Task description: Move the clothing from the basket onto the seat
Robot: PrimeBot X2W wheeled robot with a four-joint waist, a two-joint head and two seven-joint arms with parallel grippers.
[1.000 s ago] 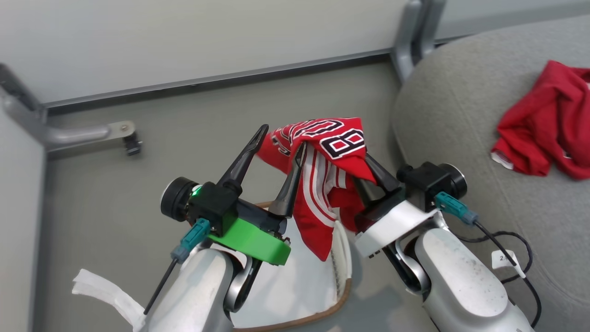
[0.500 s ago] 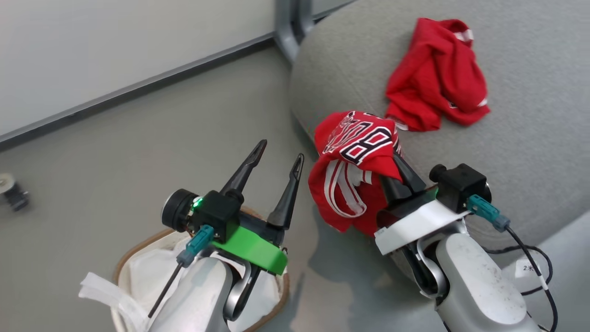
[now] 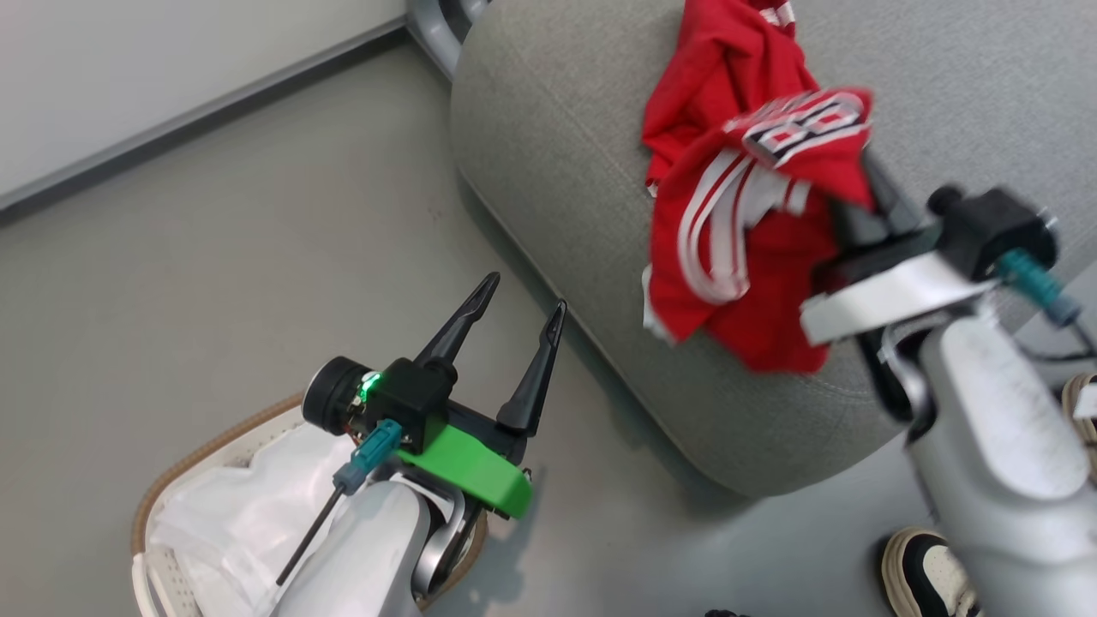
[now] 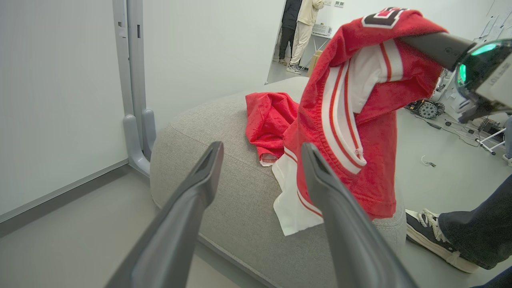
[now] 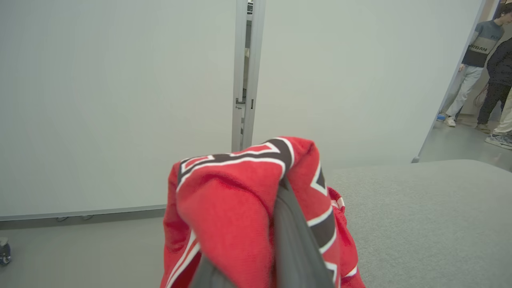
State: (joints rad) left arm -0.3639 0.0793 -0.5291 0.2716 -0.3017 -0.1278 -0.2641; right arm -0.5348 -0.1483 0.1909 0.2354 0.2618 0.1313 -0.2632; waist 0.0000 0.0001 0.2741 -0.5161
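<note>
Head view: right gripper [image 3: 866, 193] is raised over the front part of the large grey fabric-upholstered seat cushion [image 3: 557, 154], clamped on a red basketball garment [image 3: 746, 248] w/ white stripes and black-and-white lettering. Cloth drapes over its fingers, so the tips are hidden, and that side of the pic is blurred. The garment hangs from the gripper down across the seat's front edge; can't tell if the lower hem touches the fabric. Further back on the seat a second red garment [image 3: 711, 77] lies crumpled on the cushion.

Left gripper [image 3: 524, 296] is low at centre-left, fingers spread, nothing btwn them, over the grey floor [image 3: 214, 283] near the seat's corner. Below it the oval white plastic basket w/ brown woven rim [image 3: 218, 435] stands on the floor, apart from the seat, w/ a white liner sheet [image 3: 240, 514] bunched inside. A person's black-and-white sneaker [image 3: 921, 574] is on the floor at lower right, near the seat.

Left wrist view: the held garment's white bottom panel hangs in front of the seat's side, and the second garment sits just beside it on top. A dark trouser leg [image 4: 472, 236] rises above the sneaker.

Right wrist view: lettered cloth covers the dark fingers, w/ a pale wall panel [image 5: 100, 100] behind.
</note>
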